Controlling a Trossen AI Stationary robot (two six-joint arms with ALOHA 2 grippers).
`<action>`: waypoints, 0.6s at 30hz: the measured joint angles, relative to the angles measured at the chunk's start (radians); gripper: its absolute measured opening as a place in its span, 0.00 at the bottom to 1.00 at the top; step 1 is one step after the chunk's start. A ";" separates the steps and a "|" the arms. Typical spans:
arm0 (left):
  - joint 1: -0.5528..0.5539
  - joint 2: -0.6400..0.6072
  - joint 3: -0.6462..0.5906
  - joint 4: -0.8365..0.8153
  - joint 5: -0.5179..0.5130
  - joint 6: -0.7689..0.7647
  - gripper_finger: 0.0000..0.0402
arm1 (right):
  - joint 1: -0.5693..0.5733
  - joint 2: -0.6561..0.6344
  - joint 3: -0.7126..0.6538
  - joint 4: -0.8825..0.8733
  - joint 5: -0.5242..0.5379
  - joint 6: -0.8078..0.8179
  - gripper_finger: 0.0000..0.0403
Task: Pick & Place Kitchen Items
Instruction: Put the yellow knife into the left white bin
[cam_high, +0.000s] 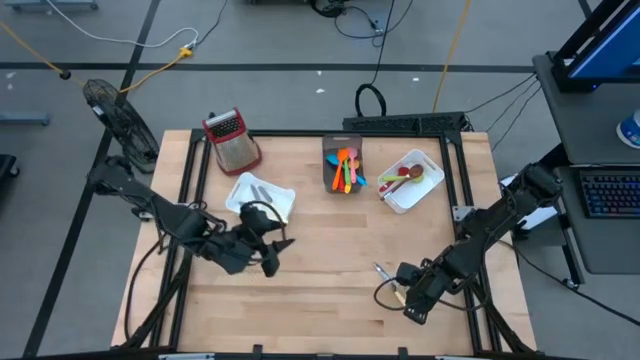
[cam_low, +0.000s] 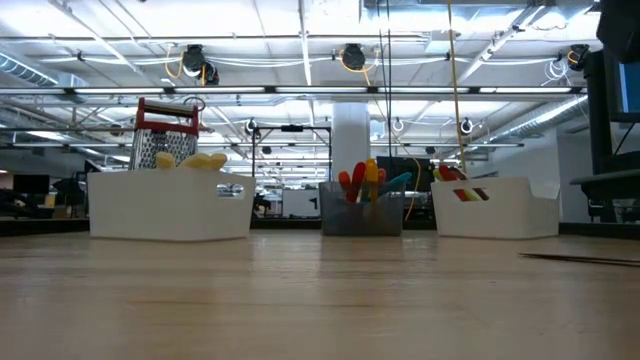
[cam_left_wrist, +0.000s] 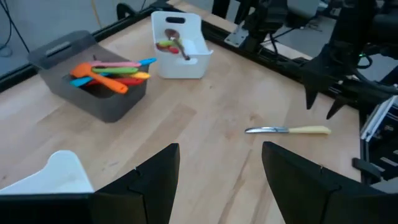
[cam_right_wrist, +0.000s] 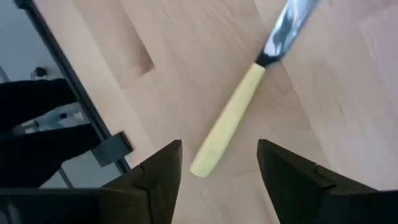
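Note:
A cream-handled knife (cam_right_wrist: 230, 121) lies flat on the table near its near right corner, also in the high view (cam_high: 388, 280) and the left wrist view (cam_left_wrist: 289, 130). My right gripper (cam_right_wrist: 217, 171) is open just above the knife's handle end, touching nothing. My left gripper (cam_left_wrist: 217, 180) is open and empty over the table's left middle, beside the white bin (cam_high: 260, 196) that holds cream-handled cutlery. The grey bin (cam_high: 343, 163) holds coloured plastic utensils. The far right white bin (cam_high: 411, 180) holds spoons.
A red-topped metal box grater (cam_high: 231, 139) stands at the far left of the table. A black frame rail (cam_right_wrist: 68, 81) runs along the table's right edge next to my right gripper. Bare wood lies across the table's middle and near side.

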 joint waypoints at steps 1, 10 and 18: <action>0.000 -0.021 -0.027 0.014 0.000 -0.002 0.58 | 0.000 0.000 -0.006 0.002 0.000 0.017 0.51; 0.000 -0.140 -0.127 0.049 -0.002 0.004 0.58 | -0.030 0.000 -0.053 0.120 -0.002 0.095 0.51; 0.000 -0.146 -0.127 0.048 0.009 0.035 0.58 | -0.070 0.000 -0.080 0.123 -0.002 0.095 0.50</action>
